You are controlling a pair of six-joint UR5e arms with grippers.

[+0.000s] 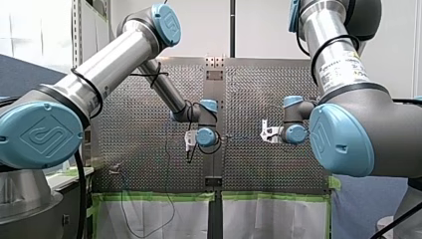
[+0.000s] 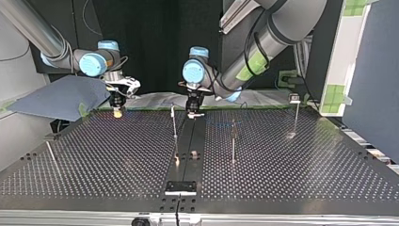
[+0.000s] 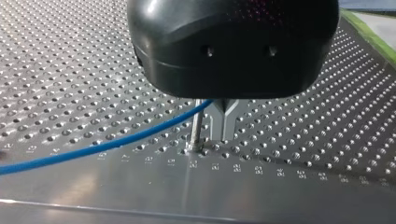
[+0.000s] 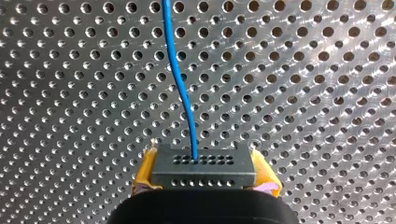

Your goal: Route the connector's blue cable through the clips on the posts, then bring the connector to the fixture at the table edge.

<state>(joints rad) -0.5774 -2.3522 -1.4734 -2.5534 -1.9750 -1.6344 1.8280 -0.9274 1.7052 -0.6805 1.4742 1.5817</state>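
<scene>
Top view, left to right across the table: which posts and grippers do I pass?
Leaning thin post → my right gripper, yellow-padded → second post → my left gripper → third post → clip-topped post.

Grey connector (image 4: 203,170), rows of holes, clamped in right claw (image 4: 204,158); blue cable (image 4: 180,79) leaves middle hole, curving ahead.

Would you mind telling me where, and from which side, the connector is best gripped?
By its two short end faces, coming from behind, opposite the face where the blue cable leaves. The connector is a flat rectangular block, so those parallel ends suit the yellow pads and the cable runs free ahead. My right gripper clamps it that way.
</scene>
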